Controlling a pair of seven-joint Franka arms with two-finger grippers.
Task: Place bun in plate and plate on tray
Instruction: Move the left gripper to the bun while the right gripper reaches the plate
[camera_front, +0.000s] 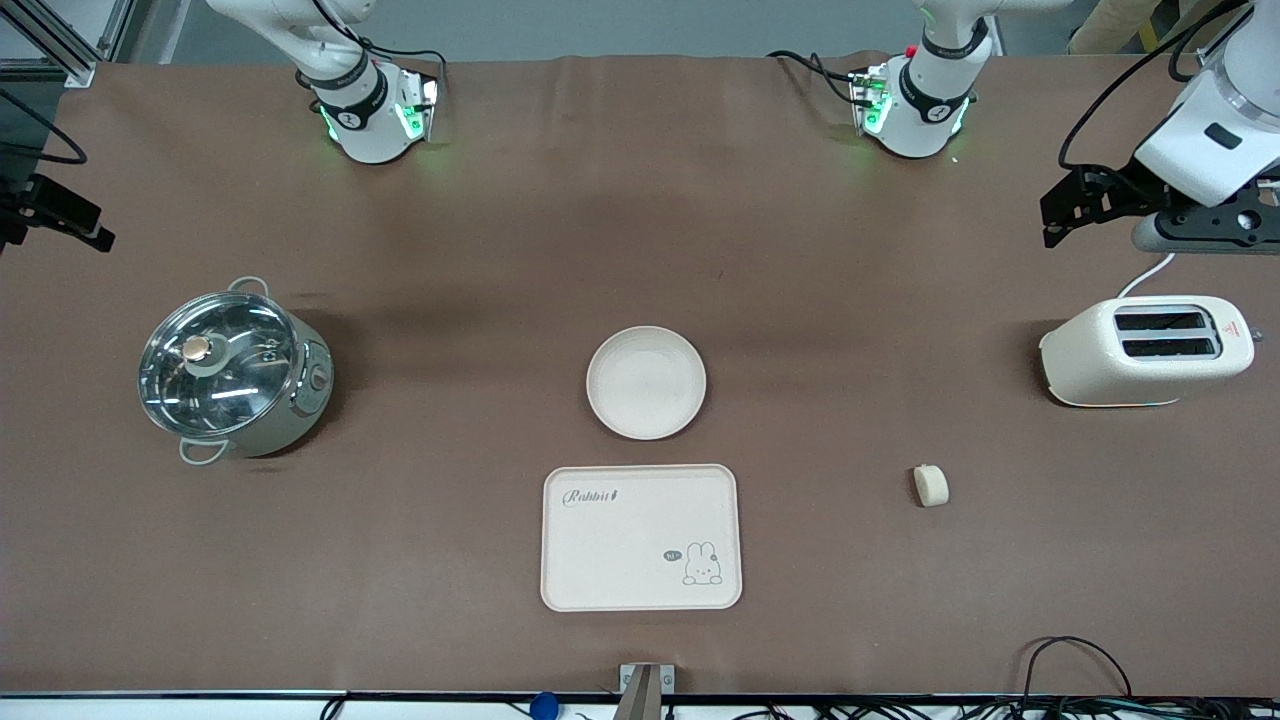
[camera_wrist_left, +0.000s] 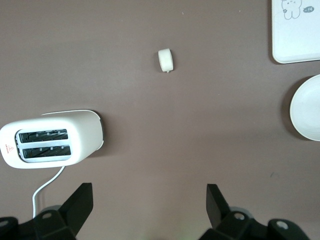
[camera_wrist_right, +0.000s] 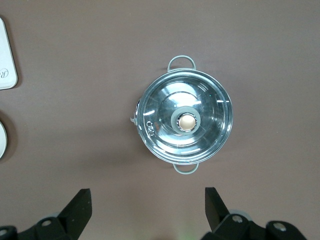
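The bun (camera_front: 930, 486) lies on its side on the table, its short axis across the table's length, well clear of the left gripper (camera_wrist_left: 150, 210), whose fingers are spread, while the right gripper (camera_wrist_right: 147, 210), fingers also apart, hangs above the pot (camera_wrist_right: 185, 121).

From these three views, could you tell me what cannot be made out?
- Right gripper: only its open fingertips show in the right wrist view; the front view's edge cuts it off.
- Pot contents: glare on its glass lid hides them.
- Plate: cut off by the left wrist view's edge.
- Toaster slots: too dark to see inside.
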